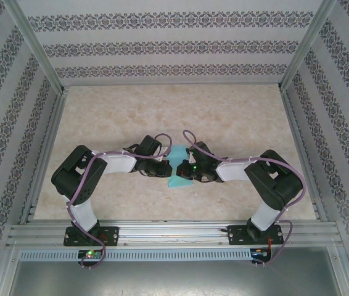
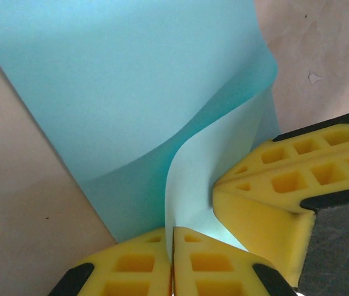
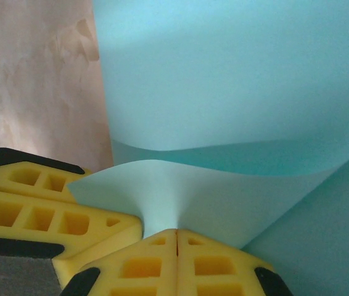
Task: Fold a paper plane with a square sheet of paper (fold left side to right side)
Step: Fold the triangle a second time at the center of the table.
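The square sheet of paper (image 1: 177, 180), light turquoise, lies at the table's middle between the two arms, with one edge lifted and curling over itself. My left gripper (image 2: 172, 230) is shut on that raised edge of the sheet (image 2: 131, 92). Beside it, my right gripper (image 3: 176, 232) is also shut on the curled edge of the sheet (image 3: 236, 80). From above, the left gripper (image 1: 164, 171) and right gripper (image 1: 187, 172) nearly touch over the paper. The right gripper's yellow fingers (image 2: 285, 185) press close in the left wrist view. The paper plane is out of view.
The beige marbled tabletop (image 1: 174, 117) stretches behind and to both sides of the sheet. Patterned walls (image 1: 162, 49) and metal frame rails (image 1: 174, 231) enclose the table on all sides. Purple cables (image 1: 180, 139) loop over both wrists.
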Motion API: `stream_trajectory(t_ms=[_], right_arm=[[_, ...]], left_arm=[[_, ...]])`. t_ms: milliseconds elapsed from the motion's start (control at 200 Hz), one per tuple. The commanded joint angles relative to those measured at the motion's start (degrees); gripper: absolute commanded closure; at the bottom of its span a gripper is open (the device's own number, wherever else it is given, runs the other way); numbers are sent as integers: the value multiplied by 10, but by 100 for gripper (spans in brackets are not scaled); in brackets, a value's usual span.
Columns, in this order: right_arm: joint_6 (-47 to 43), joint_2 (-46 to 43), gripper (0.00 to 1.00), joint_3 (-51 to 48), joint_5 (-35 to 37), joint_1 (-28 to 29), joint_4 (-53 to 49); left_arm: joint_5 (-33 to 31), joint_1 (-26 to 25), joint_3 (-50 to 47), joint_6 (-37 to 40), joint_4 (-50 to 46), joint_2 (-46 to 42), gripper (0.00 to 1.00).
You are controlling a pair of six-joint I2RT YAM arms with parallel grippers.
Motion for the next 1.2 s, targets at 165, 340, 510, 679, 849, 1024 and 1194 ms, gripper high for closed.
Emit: stream_trajectory(t_ms=[165,340,510,679,849,1024,1194], right_arm=[[-11,15,100,-22,12,1,-23],[-7,24,100,-33,7,3,-21],[-11,21,100,-35,5,4,-21],[-13,20,100,-36,3,4,-22],[-14,20,100,-36,1,5,-22],[-13,22,100,-36,2,5,-22],[-14,25,100,-34,1,7,-22]], left_arm=[[-22,8,0,14,-35,9,85],[-4,8,9,-5,-27,-27,76],[-37,8,39,9,-93,-76,69],[-45,12,38,15,-141,-124,69],[14,7,7,-23,-123,-146,77],[68,-18,-5,-63,-92,-124,80],[79,-30,-7,-77,-74,-89,83]])
